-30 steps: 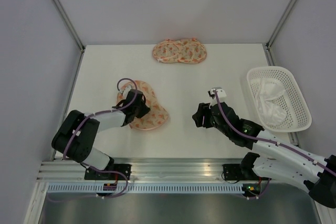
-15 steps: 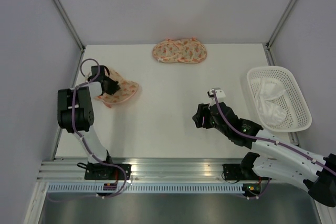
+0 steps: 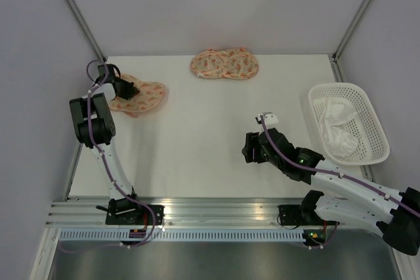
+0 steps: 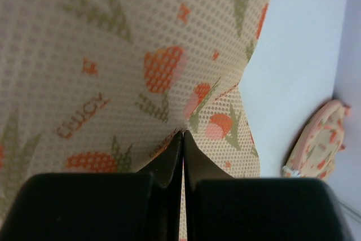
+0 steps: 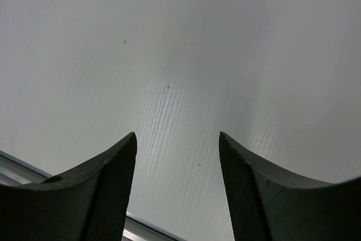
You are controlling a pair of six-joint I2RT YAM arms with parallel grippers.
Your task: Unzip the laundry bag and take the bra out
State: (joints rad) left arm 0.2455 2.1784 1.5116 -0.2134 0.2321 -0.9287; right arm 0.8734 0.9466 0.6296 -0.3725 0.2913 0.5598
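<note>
The laundry bag (image 3: 143, 96), pink-orange with a carrot-like print, lies folded at the far left of the table. My left gripper (image 3: 125, 88) is shut on its middle. In the left wrist view the two fingers meet on a pinch of the bag's printed mesh (image 4: 113, 71), with the gripper (image 4: 183, 134) pressed closed. A white soft garment, the bra (image 3: 338, 130), lies in the white basket. My right gripper (image 3: 250, 148) is open and empty over bare table, its gripper (image 5: 177, 136) showing a wide gap in the right wrist view.
A paler, yellower twin pouch (image 3: 224, 63) lies at the back middle; it also shows in the left wrist view (image 4: 316, 139). The white lattice basket (image 3: 367, 106) stands at the right edge. Grey walls close in on the left, back and right.
My left arm has swung back and to the left, dragging the laundry bag from the near-left middle to the far left edge. The right gripper has shifted slightly nearer.
</note>
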